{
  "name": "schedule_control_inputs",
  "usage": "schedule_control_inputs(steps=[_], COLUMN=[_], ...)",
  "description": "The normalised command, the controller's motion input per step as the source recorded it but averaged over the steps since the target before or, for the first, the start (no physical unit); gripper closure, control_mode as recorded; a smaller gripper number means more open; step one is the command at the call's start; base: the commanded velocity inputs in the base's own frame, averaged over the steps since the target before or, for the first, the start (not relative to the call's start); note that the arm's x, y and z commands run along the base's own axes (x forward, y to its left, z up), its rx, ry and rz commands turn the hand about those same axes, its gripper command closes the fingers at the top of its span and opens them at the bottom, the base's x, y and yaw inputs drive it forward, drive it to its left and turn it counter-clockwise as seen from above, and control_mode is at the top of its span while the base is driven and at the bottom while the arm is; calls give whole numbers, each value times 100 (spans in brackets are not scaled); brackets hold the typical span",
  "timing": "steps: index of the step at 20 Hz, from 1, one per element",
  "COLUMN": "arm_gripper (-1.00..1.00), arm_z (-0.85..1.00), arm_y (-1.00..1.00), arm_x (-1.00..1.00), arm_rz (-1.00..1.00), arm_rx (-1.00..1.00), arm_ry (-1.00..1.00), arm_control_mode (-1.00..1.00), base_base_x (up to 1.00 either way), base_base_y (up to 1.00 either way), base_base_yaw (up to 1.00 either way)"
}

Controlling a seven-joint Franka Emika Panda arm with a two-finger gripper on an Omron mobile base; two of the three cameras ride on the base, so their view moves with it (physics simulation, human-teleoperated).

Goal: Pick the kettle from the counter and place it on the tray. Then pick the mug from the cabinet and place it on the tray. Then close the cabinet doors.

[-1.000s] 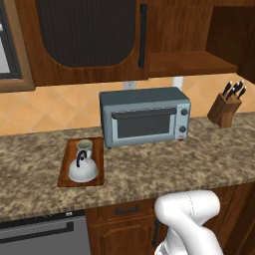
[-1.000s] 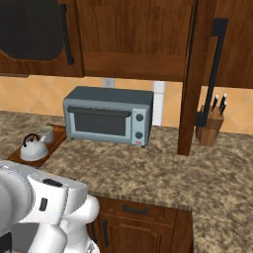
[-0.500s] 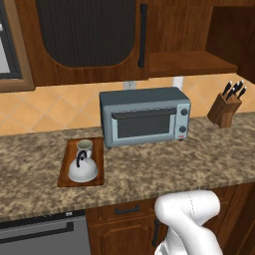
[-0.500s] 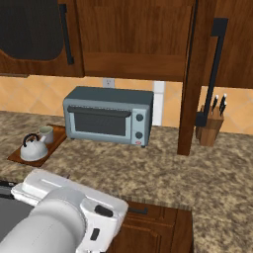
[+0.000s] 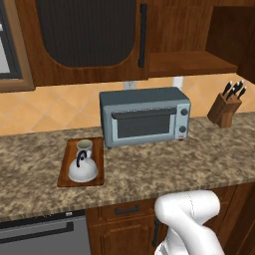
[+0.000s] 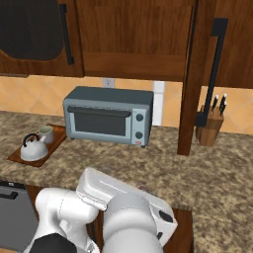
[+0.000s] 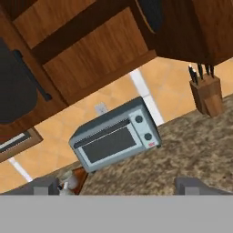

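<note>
With kettle [image 5: 82, 168] on tray [image 5: 65, 172]; mug [image 5: 84, 147] seemingly beside.

Wooden tray [image 5: 63, 169], speckled granite counter [image 5: 149, 167]

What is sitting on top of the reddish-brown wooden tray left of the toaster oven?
On the reddish-brown wooden tray: a silvery dome-shaped kettle and, behind it, a grey-beige mug. The kettle covers the mug's base.

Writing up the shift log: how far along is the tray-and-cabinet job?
Done: the kettle and the mug both sit on the tray. In hand: nothing; the gripper is open, fingers empty, up off the counter. Left: closing the cabinet doors; the right door stands edge-on, open.
</note>
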Motion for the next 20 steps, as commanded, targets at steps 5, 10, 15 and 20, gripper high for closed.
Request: schedule_control_inputs(steps=[5,10,15,20], arm_gripper=[-100,-100,-100,-100], arm_z=[-37,-17,-20,0], arm_y=[-26,-33,-46,-29], arm_x=[34,30,30,29], arm_rz=[18,14,19,13], arm_rx=[20,26,32,28], arm_ry=[0,0,0,1], arm_control_mode=[-100,-100,-100,-100], base_base_x=[0,0,0,0], base_base_y=[0,0,0,0], base_base_yaw=[0,0,0,0])
